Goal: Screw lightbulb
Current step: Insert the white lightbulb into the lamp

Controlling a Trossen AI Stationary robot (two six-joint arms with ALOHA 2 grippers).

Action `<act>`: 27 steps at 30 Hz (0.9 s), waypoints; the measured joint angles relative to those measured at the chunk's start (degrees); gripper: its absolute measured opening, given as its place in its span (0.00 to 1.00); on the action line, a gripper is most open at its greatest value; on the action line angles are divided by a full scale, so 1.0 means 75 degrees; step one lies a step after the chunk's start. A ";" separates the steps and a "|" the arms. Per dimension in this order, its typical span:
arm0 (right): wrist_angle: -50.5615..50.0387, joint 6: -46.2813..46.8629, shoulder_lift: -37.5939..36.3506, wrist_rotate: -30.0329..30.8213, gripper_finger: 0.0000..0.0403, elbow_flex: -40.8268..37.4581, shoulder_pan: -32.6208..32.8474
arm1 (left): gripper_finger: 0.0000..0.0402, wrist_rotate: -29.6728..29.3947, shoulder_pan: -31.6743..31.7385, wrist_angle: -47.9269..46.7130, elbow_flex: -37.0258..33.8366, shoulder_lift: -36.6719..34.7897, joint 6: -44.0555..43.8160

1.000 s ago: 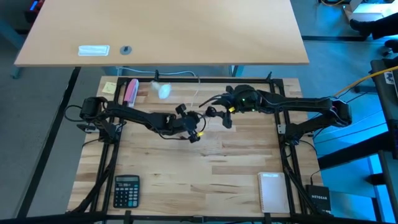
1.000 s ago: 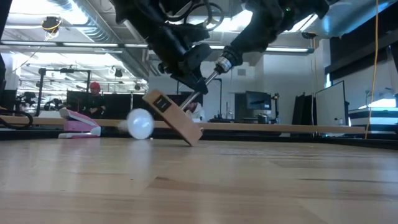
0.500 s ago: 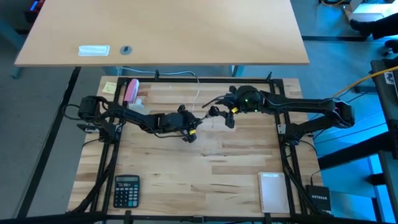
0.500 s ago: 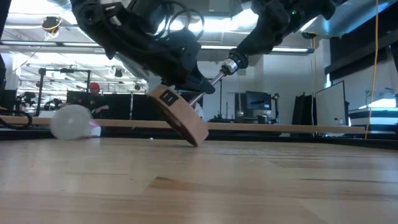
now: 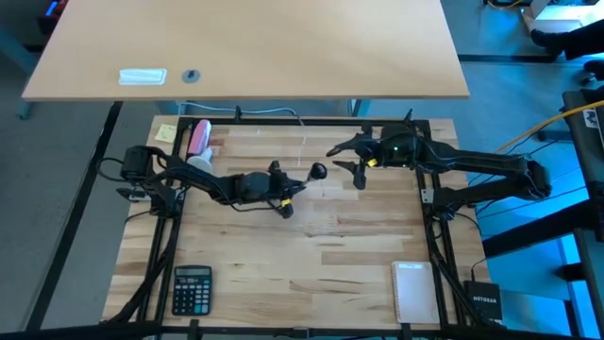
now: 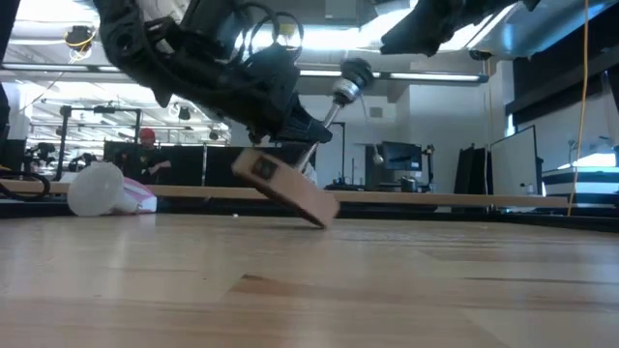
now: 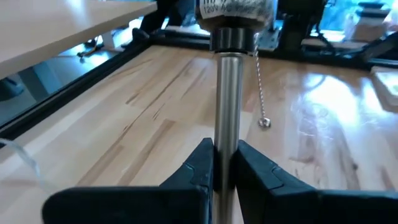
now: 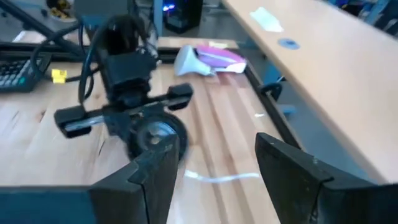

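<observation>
High view, item list: pale wooden slatted worktop [image 5: 311,264] with both dark arms reaching in towards its middle.

- Small white globe-shaped lightbulb [image 6: 97,188]: lying loose on the worktop near the far left corner, just beside a pink stapler [image 5: 198,138]; well apart from both end effectors, held by neither.
- Lamp stand: round wooden disc base [image 6: 288,189], tilted, one edge on the worktop and the other raised; a silvery metal stem [image 7: 229,112] rises at a slant to a dark socket [image 6: 350,79]. A thin beaded pull chain [image 7: 260,87] hangs from below the socket.
- Left end effector [image 7: 225,152]: near the worktop's middle, clenched on the metal stem, one finger pressed to each side of it.
- Right end effector [image 8: 214,152]: raised above the worktop to the right of the socket, towards the far edge; fingers spread wide, nothing between them.
- Black calculator [image 5: 192,288]: near left corner.
- White notepad [image 5: 412,291]: near right corner.
- Yellow sticky note [image 5: 166,133]: far left corner, beside the stapler.
</observation>
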 joint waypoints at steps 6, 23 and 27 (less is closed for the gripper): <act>-0.0071 -0.0014 -0.0463 0.0154 0.54 0.0003 0.0003 | 0.07 0.0495 0.0136 0.1209 -0.0016 0.0722 0.0004; -0.0833 0.0045 -0.0328 0.0071 0.54 0.0006 0.0003 | 0.35 0.0513 0.0168 -0.1081 0.0163 0.0871 -0.0400; -0.0897 0.0043 -0.0319 0.0012 0.54 0.0006 0.0003 | 0.44 0.0600 0.0153 -0.2649 0.0278 -0.0070 -0.0651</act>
